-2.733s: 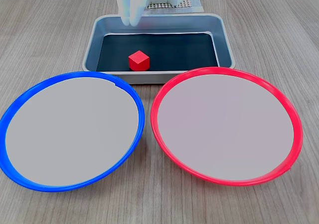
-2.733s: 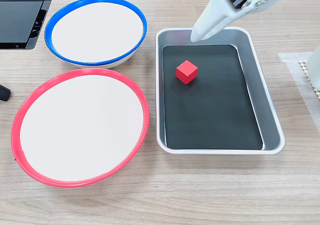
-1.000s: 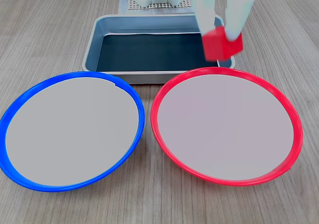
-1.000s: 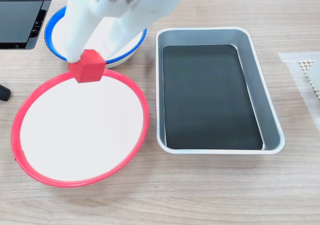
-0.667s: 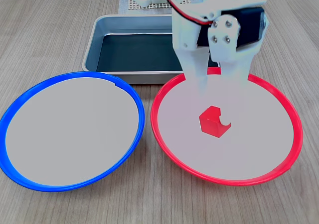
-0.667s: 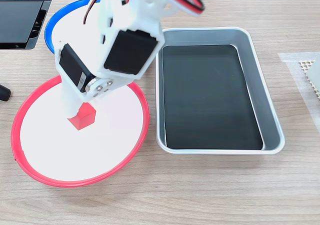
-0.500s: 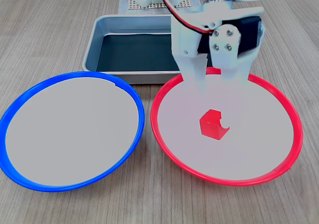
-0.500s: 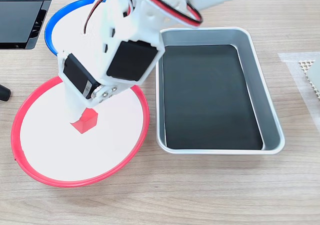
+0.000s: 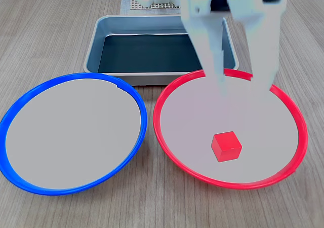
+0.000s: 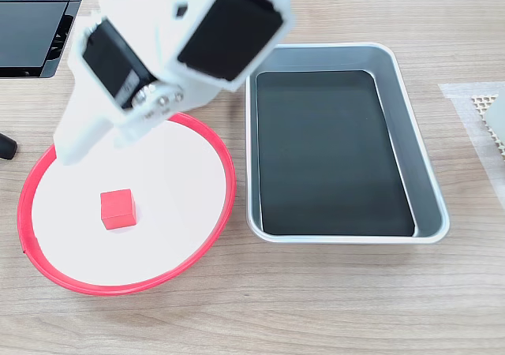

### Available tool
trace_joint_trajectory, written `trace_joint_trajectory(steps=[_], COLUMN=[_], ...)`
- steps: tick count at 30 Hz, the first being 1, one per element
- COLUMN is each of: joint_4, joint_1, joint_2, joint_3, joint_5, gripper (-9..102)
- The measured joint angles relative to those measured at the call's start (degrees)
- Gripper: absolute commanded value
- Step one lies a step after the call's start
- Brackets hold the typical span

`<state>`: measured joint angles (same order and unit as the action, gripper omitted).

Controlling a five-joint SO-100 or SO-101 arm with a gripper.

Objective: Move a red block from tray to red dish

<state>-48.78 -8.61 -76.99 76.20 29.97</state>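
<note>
The red block (image 9: 226, 146) lies free on the pale centre of the red dish (image 9: 158, 121), toward its near side in a fixed view. In both fixed views it sits apart from the arm, and the red block (image 10: 118, 209) rests left of centre in the red dish (image 10: 230, 189). My white gripper (image 9: 243, 86) hangs open above the dish's far part, with its fingers (image 9: 218, 81) partly spread and nothing between them. The gripper (image 10: 99, 148) is raised over the dish's upper edge. The silver tray (image 9: 93, 45) behind the dish shows a bare black bottom, and the tray (image 10: 430, 227) is also in a fixed view.
A blue-rimmed dish (image 9: 144, 121) of the same size sits left of the red one in a fixed view. A black device (image 10: 31, 24) lies at the upper left corner, and a white mesh pad (image 10: 483, 109) at the right edge. Wooden tabletop surrounds everything.
The gripper carried the red block from the tray to the red dish, opened, and rose away. The block now lies loose, a little nearer the dish's front than half a second ago.
</note>
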Motion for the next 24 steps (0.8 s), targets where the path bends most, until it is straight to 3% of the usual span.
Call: trace_joint_trajectory(steps=[6, 10, 15, 18, 24], joint_4=[14.50, 18.11, 17.40, 11.87, 5.45], joint_1=[1.67, 4.39, 9.40, 9.40, 10.63], joint_2=[-18.54, -41.13, -71.89, -87.10, -105.03], joint_3=[11.34, 31.90, 68.64, 83.67, 96.59], joint_5=[-24.35, -36.83, -37.71, -36.30, -35.68], gripper=[0, 0, 0, 0, 0])
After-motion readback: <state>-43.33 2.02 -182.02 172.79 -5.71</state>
